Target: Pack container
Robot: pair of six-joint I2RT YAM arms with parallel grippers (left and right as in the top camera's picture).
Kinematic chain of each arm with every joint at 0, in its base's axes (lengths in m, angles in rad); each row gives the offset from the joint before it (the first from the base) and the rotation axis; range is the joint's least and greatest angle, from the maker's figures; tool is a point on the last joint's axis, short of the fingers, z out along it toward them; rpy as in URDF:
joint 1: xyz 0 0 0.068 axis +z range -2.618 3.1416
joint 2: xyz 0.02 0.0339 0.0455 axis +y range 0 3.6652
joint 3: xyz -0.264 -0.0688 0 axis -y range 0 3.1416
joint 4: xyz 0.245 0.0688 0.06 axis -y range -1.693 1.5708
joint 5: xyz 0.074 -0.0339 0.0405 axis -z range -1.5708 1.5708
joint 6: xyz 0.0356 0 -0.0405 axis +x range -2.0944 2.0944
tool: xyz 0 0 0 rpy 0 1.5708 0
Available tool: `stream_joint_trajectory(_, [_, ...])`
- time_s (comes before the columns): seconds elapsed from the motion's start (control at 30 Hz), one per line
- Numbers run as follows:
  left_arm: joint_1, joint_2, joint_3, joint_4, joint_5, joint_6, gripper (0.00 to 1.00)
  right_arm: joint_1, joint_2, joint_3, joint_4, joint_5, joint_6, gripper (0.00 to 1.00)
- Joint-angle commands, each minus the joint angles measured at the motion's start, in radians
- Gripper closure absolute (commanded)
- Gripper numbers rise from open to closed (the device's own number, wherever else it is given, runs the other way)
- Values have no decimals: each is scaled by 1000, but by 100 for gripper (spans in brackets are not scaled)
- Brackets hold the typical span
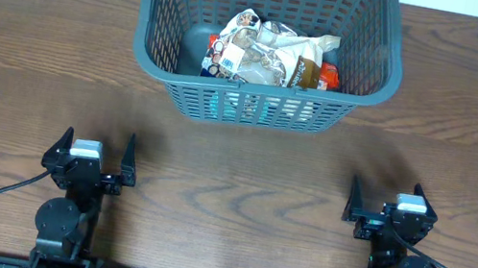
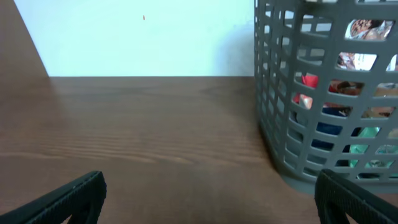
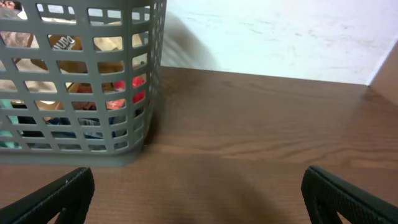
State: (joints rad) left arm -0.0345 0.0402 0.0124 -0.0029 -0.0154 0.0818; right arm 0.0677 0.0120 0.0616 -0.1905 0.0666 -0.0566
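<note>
Jaws wide apart on both sides, nothing between them. In each wrist view only the dark fingertips show at the bottom corners, with bare wood between. Left arm and right arm sit low at the near edge of the worktop, well apart from each other. They are folded compactly over their bases in a mirrored pose, jaws pointing away toward the far side. The container stands upright at the far middle of the worktop, between the two lines of reach and well apart from either arm. Each wrist camera sees one lattice wall from the side, with colour showing through the slots. Inside lies a loose heap of crumpled packets, pale wrappers with a red one at the right, resting on the floor well below the rim. No loose item shows on the wood around it. Judgement: with the goods in the basket and both arms low, empty and symmetric, this reads as a parked stance, the packing done or nearly so. Open jaws suit that, since there is nothing to hold.
</note>
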Motion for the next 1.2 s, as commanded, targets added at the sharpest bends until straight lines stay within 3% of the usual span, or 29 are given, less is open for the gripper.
stream_joint_trajectory(0.0, [-2,-18,-8,-50,-26,2,1,9,-6,-5,-1,-3,-11,1])
stream_joint_trajectory(0.3, [-3,-38,-8,-70,-17,-5,1,9,-6,-5,-1,-3,-11,1])
stream_joint_trajectory(0.43, [-3,-38,-8,-71,-14,-62,1,9,-6,-5,-1,-3,-11,1])
stream_joint_trajectory(1.17, [-5,-36,-8,-69,-15,-61,1,9,-6,-5,-1,-3,-12,1])
